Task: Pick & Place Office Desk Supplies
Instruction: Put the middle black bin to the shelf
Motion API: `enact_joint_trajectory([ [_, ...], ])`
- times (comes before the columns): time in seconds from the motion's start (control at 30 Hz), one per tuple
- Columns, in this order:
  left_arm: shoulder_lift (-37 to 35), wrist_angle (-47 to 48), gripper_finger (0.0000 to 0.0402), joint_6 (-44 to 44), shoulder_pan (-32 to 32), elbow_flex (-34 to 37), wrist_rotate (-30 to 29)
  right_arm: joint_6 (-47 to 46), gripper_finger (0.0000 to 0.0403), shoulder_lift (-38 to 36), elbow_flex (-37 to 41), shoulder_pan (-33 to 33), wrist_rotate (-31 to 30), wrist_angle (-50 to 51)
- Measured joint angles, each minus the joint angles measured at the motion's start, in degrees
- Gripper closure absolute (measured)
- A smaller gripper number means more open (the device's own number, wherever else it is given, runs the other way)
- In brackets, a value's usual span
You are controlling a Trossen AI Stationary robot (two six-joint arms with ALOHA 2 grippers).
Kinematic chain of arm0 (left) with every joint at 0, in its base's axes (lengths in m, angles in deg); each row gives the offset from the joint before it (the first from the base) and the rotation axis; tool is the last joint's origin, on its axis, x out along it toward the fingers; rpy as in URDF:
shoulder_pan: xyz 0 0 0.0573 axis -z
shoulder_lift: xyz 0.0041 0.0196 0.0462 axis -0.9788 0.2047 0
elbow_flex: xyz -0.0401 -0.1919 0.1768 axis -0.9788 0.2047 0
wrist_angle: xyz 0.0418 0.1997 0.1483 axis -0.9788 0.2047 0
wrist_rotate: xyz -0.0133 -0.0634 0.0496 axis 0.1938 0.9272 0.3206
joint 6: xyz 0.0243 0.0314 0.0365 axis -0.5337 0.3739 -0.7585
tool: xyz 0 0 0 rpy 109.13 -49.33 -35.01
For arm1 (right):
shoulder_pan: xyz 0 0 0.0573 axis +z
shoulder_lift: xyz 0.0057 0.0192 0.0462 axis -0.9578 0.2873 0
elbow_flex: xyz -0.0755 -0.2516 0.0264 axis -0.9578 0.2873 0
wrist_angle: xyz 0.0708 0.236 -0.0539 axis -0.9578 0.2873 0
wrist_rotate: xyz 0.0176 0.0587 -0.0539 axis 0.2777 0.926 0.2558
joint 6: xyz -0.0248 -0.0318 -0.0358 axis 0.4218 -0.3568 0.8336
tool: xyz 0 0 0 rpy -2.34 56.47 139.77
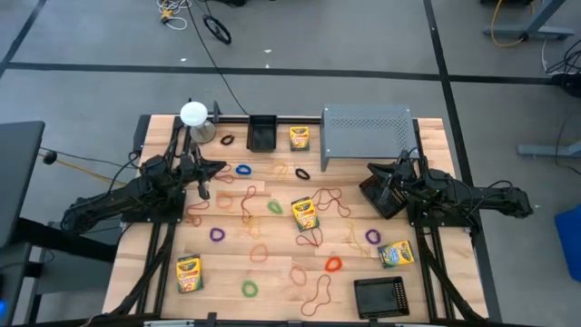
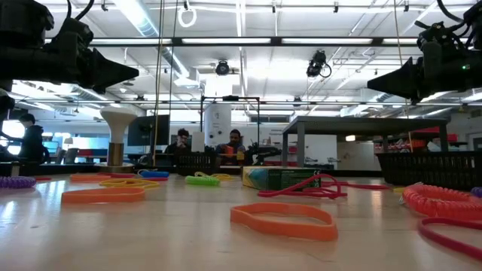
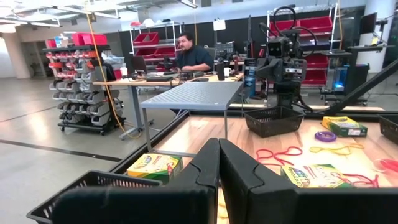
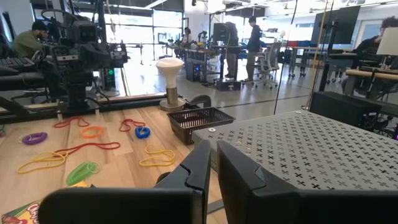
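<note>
The table [image 1: 272, 272] is light wood with plank striping. The crayon boxes [image 1: 305, 213] are yellow and green. The rubber bands [image 1: 333, 264] are red, orange, purple, blue, green and yellow; in the low view the nearest band [image 2: 285, 220] is orange. The perforated shelf [image 1: 366, 130] is grey with a cross-shaped hole pattern. The mesh baskets [image 1: 379, 295] are black. The round-topped lamp [image 1: 193, 113] is white. Both arms [image 1: 127, 200] are black.

In the low view both arms are cut off at the top edge — fingertips in view. A purple rubber band [image 2: 13, 182] runs off at 9 o'clock, a red coil [image 2: 444, 203] off at 3 o'clock — crayon box [image 2: 280, 178] lettering is unreadable
</note>
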Motion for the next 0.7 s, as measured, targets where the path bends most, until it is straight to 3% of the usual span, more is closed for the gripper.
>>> enact_joint_trajectory([
  [0.7, 0.02, 0.09, 0.0390, 4.33, -0.01, 0.02, -0.11, -0.02, 0.0364, 0.00, 0.00, 0.00, 0.00, 0.00],
])
